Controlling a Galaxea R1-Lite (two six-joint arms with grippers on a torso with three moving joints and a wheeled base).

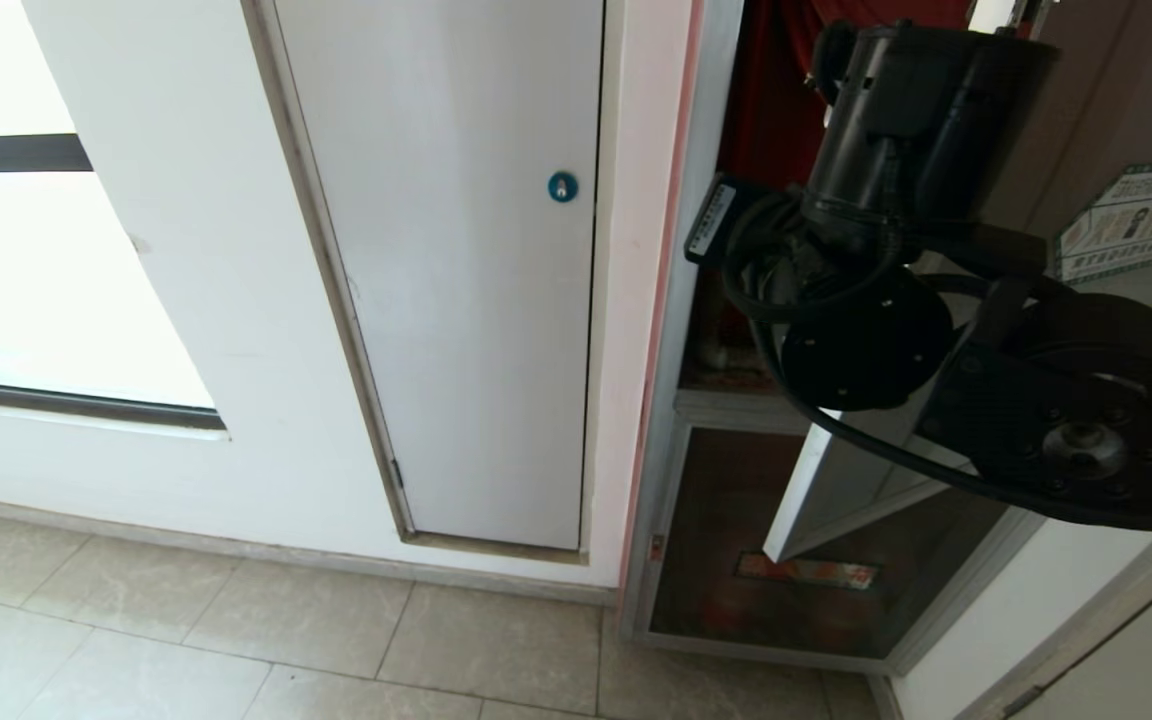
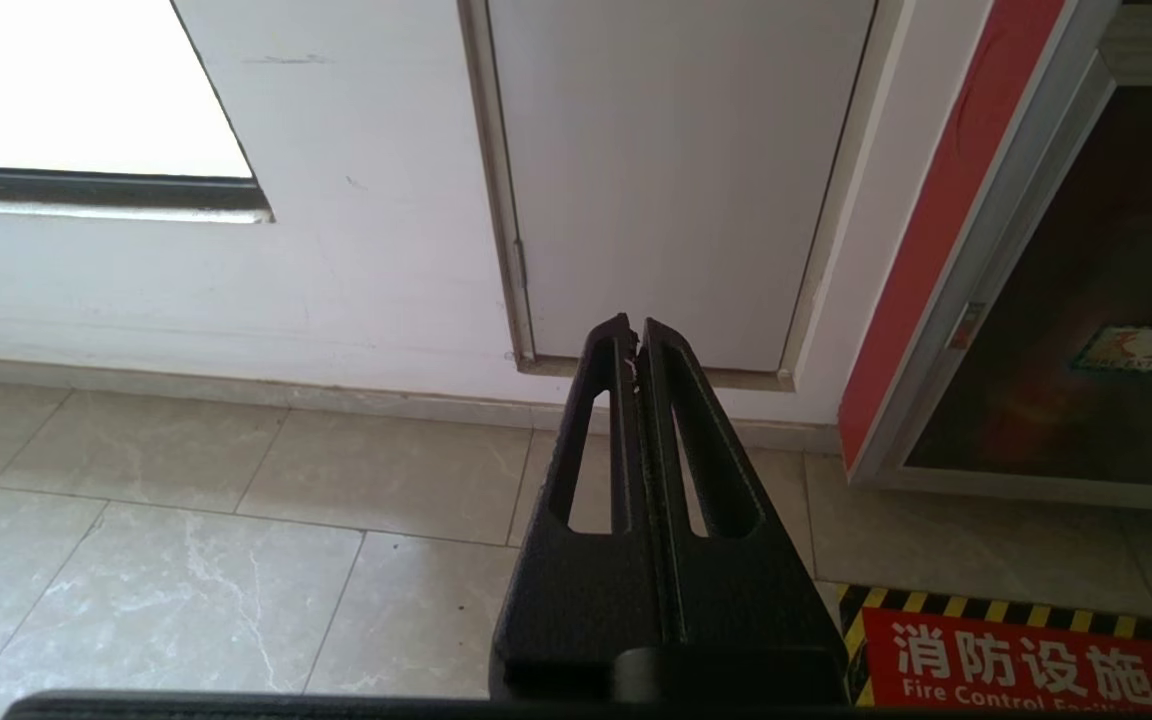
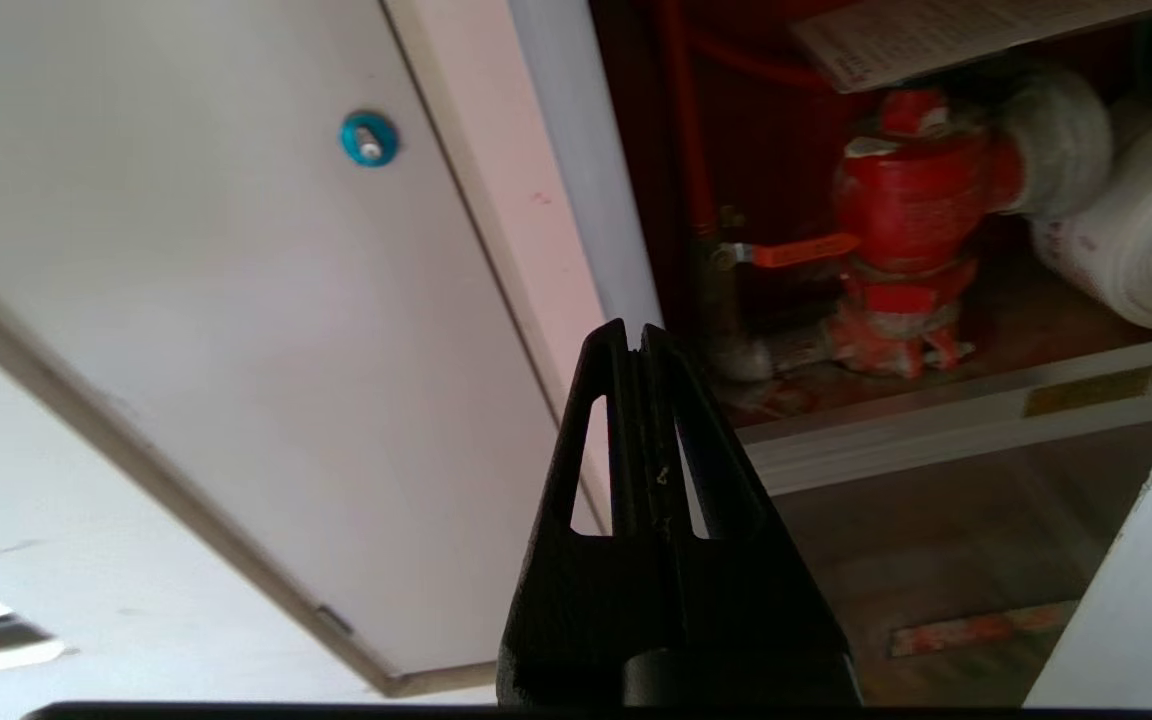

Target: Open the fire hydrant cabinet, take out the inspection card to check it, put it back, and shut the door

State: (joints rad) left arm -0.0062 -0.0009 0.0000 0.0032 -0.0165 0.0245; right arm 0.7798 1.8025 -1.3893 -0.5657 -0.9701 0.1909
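The fire hydrant cabinet [image 3: 591, 190] stands open, and its red inside shows a red valve [image 3: 911, 200] and a white rolled hose [image 3: 1141, 245]. The inspection card [image 3: 936, 35], a pale sheet with fine print, sits just above the valve. The door [image 1: 1086, 130] is swung out to the right, its green-bordered sticker [image 1: 1134, 222] facing me. My right arm [image 1: 896, 150] reaches in front of the opening. The right gripper [image 3: 634, 335] is shut and empty, short of the cabinet's left frame and apart from the card. Well above the floor, my left gripper [image 2: 634, 328] is shut and idle.
Left of the cabinet is a plain white panel [image 1: 456, 300] with a blue round lock [image 1: 562, 186]. Below the opening is a smaller dark glass panel [image 1: 736, 560] with a red label. A red floor sign [image 2: 1026, 665] lies on the tiles.
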